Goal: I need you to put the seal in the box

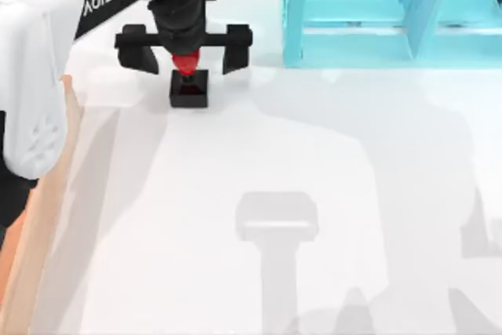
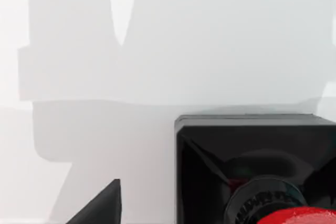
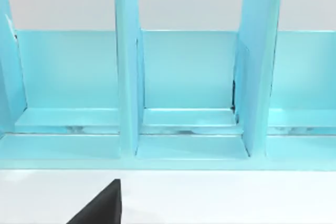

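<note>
1. Left gripper (image 1: 185, 51) hangs over the seal (image 1: 188, 82), fingers spread wide either side of the red knob (image 1: 186, 61), not touching it.
2. Seal stands upright on the tabletop (image 1: 314, 162) near its far edge, left of centre.
3. Box (image 1: 47, 194): tan rim at the tabletop's left edge, well apart from seal.
4. Cyan shelf (image 1: 376, 13) at far right corner.
5. Right gripper (image 3: 97, 208) faces the shelf; cannot tell its state.
</note>
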Robot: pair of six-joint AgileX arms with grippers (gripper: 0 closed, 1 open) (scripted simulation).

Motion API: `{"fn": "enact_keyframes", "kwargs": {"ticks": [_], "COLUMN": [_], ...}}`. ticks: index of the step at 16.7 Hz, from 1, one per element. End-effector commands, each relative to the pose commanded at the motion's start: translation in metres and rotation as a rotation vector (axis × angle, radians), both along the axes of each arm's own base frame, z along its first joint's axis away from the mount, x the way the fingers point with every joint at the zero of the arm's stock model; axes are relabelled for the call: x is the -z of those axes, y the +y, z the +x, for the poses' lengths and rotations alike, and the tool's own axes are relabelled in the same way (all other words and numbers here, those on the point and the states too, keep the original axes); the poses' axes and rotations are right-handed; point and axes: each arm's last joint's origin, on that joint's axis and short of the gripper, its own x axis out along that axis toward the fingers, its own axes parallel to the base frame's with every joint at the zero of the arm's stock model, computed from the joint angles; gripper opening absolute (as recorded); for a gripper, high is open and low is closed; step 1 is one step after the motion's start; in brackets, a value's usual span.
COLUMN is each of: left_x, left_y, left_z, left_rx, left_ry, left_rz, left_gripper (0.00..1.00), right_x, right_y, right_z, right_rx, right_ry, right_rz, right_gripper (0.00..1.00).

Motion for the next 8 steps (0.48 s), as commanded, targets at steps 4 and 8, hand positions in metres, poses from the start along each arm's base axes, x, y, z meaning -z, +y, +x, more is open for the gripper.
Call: {"fn": "enact_keyframes", "kwargs": {"ticks": [4,8], "left_x": [0.0,0.0], "left_y": [0.0,0.0], "left_z": [0.0,0.0], "left_rx": [0.0,0.0], "left_ry": [0.0,0.0], "left_rz": [0.0,0.0], "left_gripper": [0.77,0.47], "right_x": [0.0,0.0], "right_y": [0.0,0.0], "right_z": [0.0,0.0], "right_rx": [0.0,0.0], "right_ry": [0.0,0.0], "right_rz": [0.0,0.0], "right_gripper": [1.0,1.0]}}
